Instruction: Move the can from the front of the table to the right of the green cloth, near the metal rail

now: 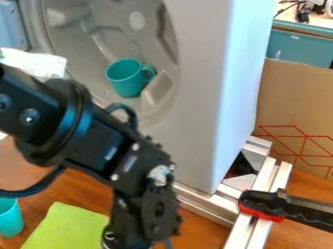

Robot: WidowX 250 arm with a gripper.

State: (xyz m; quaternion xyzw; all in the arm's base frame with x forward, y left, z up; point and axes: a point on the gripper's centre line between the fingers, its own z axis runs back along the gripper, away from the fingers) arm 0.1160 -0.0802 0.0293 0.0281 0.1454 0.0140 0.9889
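Note:
The black gripper hangs at the bottom edge, left of centre, at the lower end of the arm that crosses from the left. It is nearest to a flat lime-green piece on the wooden surface, just to its left. A teal mug with its handle to the right rests in the moulded grey recess, above and beyond the arm. At the lower left edge stands a second teal cup, partly cut off by the view.
A tall grey panel stands behind the arm, on metal rails. A black and red clamp juts in from the right. Behind are a cardboard box and a teal cabinet. Something white lies at the upper left.

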